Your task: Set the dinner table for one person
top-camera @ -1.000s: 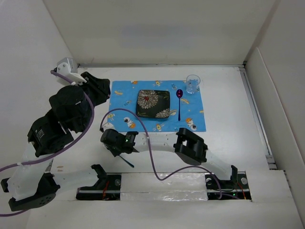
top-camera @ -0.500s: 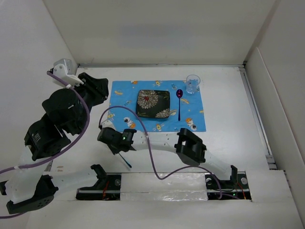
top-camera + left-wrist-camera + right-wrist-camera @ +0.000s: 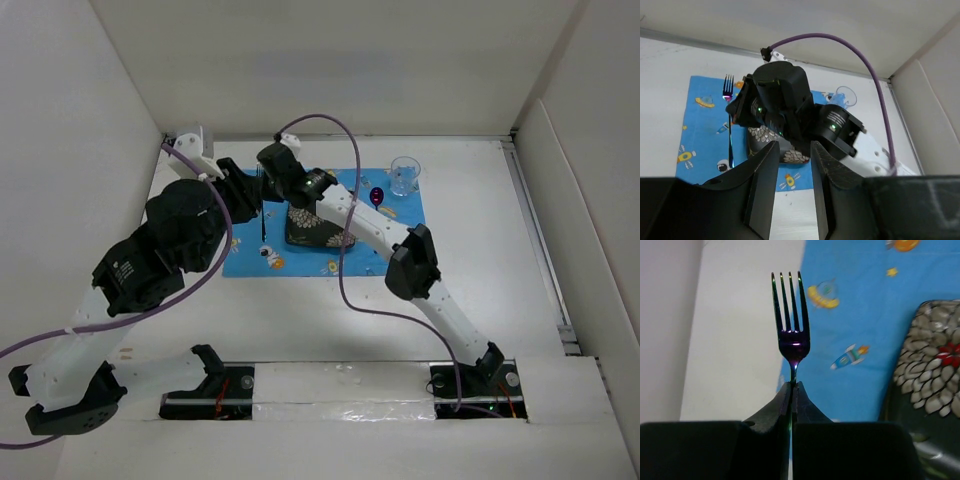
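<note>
Purple-sheened fork [image 3: 792,342] in tight pinch of right claw [image 3: 791,386], tines sharp only wrist-side.

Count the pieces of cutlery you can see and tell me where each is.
2. A fork is pinched in the right claw above the placemat's left edge, left of the plate. A spoon lies on the placemat right of the plate, partly covered by the right arm.

No readable text, brand, number or sign in any view. Blue cartoon-print cloth placemat [image 3: 865,340], mid-table: rockets, astronauts and other space figures, no legible letters. Black square plate with white-and-red floral pattern [image 3: 930,350] on it: pattern only. Iridescent purple metal fork [image 3: 791,340] at the placemat's left edge: no readable stamp. Large matte white dinner table [image 3: 480,200]: no lettering.
</note>
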You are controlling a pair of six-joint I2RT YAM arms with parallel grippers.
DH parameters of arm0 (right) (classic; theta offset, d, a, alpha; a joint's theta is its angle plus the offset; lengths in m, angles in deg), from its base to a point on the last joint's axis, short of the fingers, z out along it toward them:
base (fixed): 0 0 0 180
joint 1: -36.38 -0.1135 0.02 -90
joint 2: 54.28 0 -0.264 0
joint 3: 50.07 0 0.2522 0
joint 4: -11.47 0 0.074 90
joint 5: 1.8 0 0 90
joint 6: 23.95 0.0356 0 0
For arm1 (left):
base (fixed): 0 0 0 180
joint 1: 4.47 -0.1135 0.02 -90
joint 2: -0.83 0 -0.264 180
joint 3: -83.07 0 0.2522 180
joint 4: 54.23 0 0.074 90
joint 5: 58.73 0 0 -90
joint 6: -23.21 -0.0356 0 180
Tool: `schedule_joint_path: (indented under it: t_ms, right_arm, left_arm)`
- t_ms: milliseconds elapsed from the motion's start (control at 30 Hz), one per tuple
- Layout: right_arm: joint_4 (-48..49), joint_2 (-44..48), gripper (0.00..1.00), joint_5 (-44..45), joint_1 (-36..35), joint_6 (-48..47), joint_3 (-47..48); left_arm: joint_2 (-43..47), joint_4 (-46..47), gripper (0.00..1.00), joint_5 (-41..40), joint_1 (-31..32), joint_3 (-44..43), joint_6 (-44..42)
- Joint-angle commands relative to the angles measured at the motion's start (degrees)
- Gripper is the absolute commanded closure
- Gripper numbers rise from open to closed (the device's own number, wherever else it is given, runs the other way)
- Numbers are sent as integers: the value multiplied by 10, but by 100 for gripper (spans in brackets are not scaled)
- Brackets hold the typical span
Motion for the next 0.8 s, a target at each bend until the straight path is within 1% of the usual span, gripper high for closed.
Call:
schedule_joint_path:
  t_ms: [0,100,233,700,767]
  right_arm:
    - [25,-59,100,-11,-2,43,42]
    - [44,-84,100,-12,12,69,52]
    - [62,-106,100,-23,13,103,52]
    - [98,-152,100,-24,18,132,44]
    - [103,-159,100,-26,28,138,46]
  left_arm:
    - [9,26,71,15,-3,12,-8]
    - [9,27,71,22,-3,19,-10]
    - [7,30,71,29,-3,34,-10]
    - [9,37,71,41,-3,63,-8]
    - [9,34,71,38,-3,65,-10]
